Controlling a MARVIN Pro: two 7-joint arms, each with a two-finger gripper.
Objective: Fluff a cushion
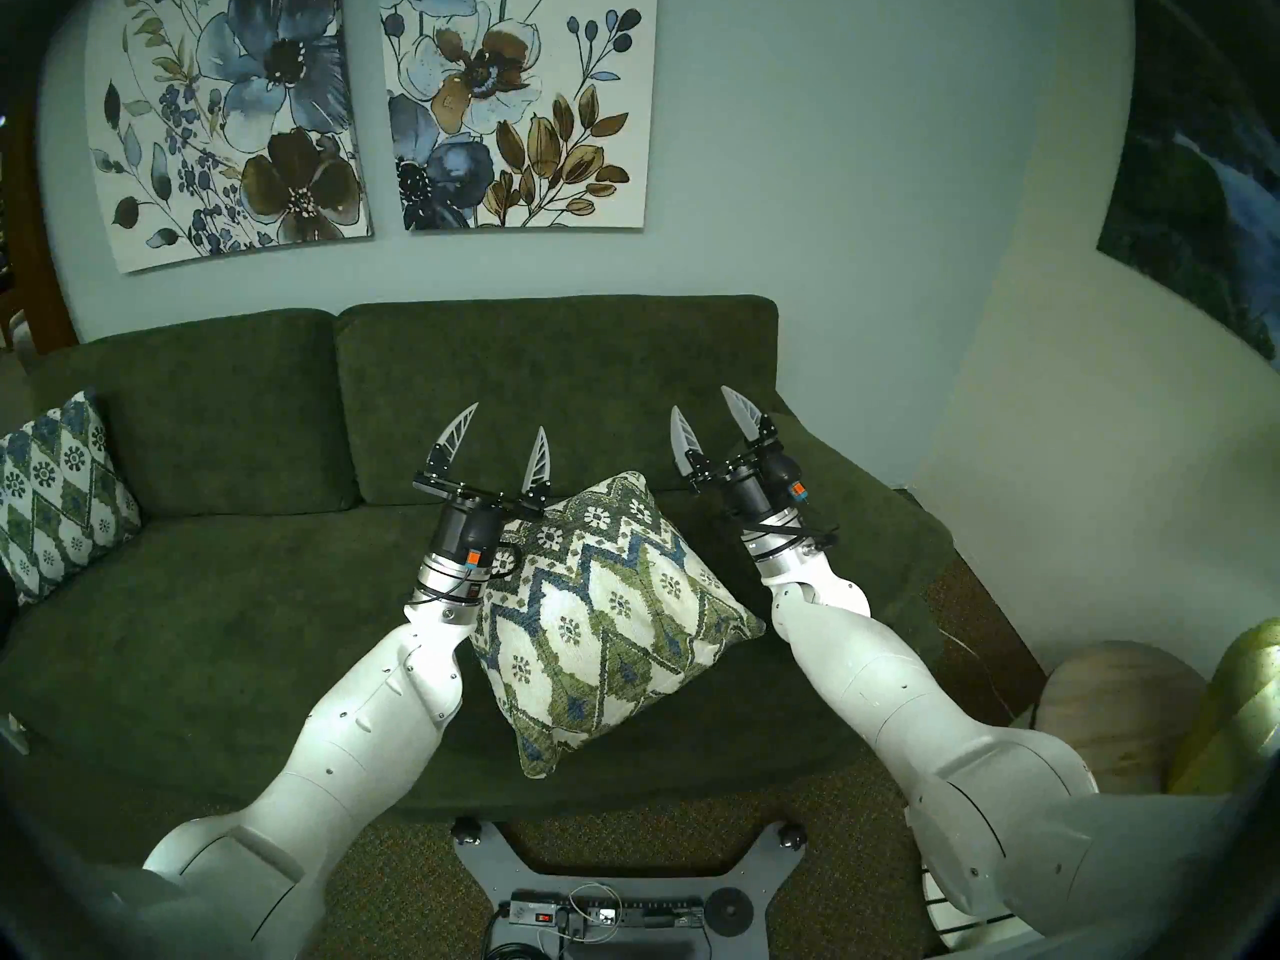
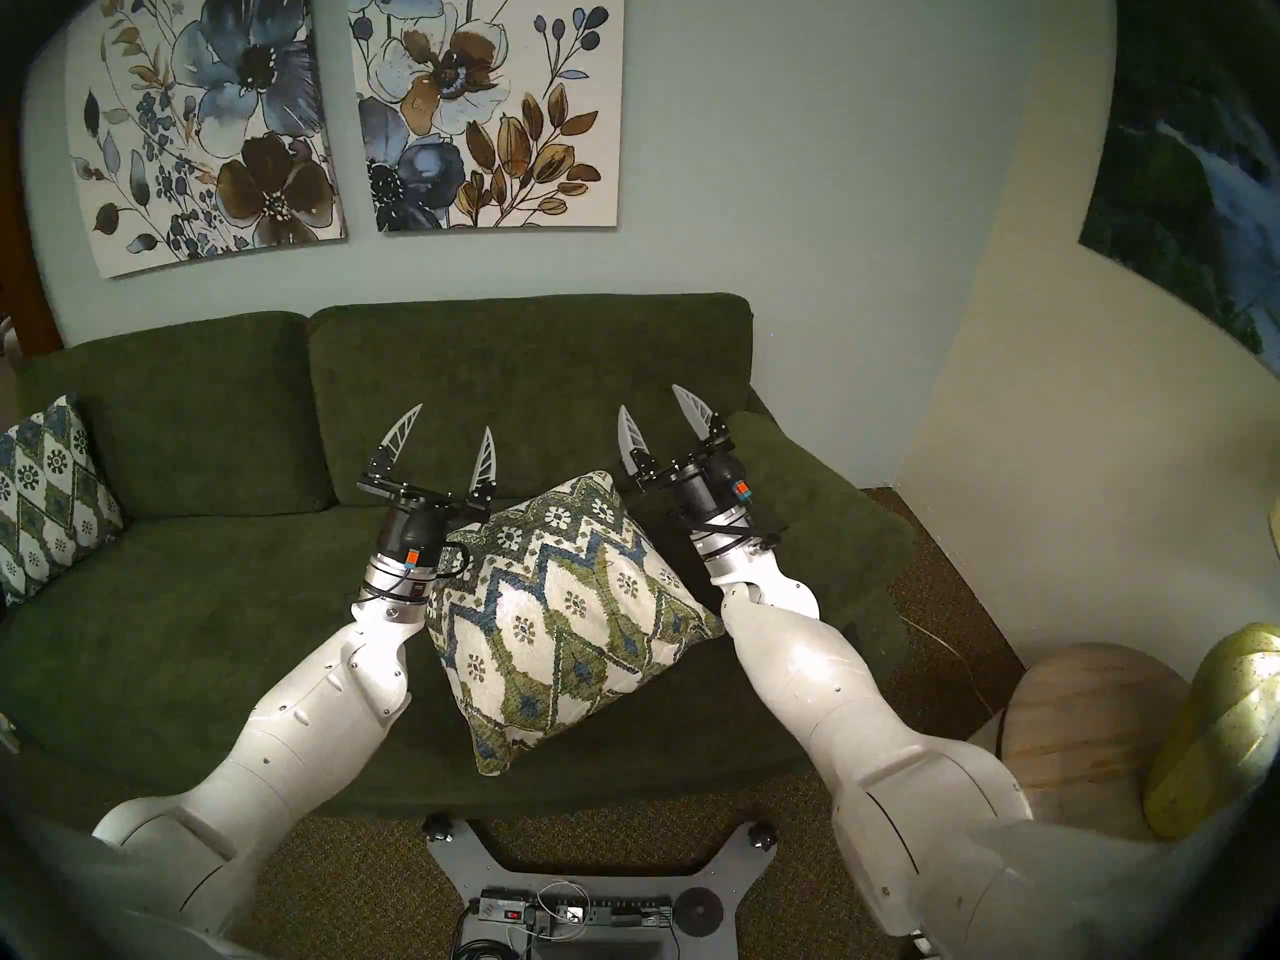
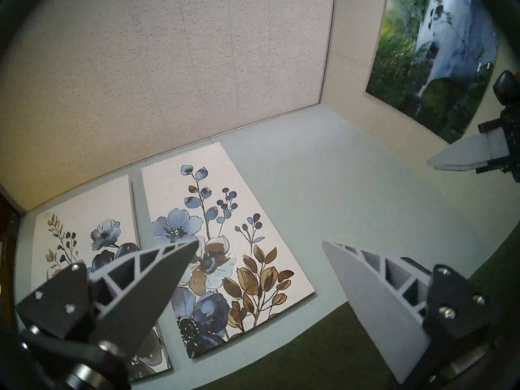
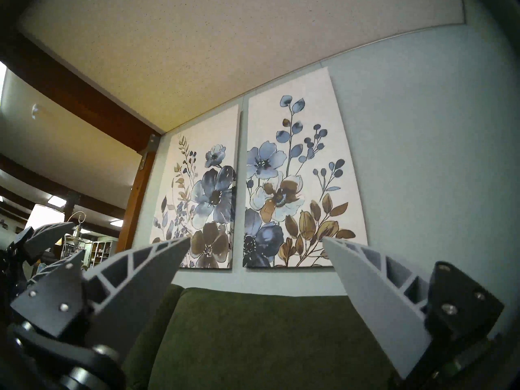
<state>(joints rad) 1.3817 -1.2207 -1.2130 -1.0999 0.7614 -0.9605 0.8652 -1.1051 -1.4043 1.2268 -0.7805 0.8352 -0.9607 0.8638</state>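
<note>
The cushion (image 1: 602, 612) (image 2: 561, 609) is a large cream square with green-and-blue zigzags and small flowers. It lies face up, turned like a diamond, on the seat of the dark green sofa (image 1: 208, 605), between my two forearms. My left gripper (image 1: 509, 418) (image 2: 454, 418) (image 3: 259, 243) is open and empty, raised above the cushion's upper left edge, fingers pointing up at the backrest. My right gripper (image 1: 699, 401) (image 2: 647, 397) (image 4: 256, 241) is open and empty, raised above the cushion's upper right corner. Neither wrist view shows the cushion.
A smaller cushion (image 1: 59, 494) with diamond lattice and round flowers leans at the sofa's left end. The sofa's right arm (image 1: 852, 487) lies beside my right wrist. Flower paintings (image 1: 512, 99) hang on the wall behind. A round wooden object (image 1: 1122, 709) and a yellow one (image 1: 1240, 702) stand at the right.
</note>
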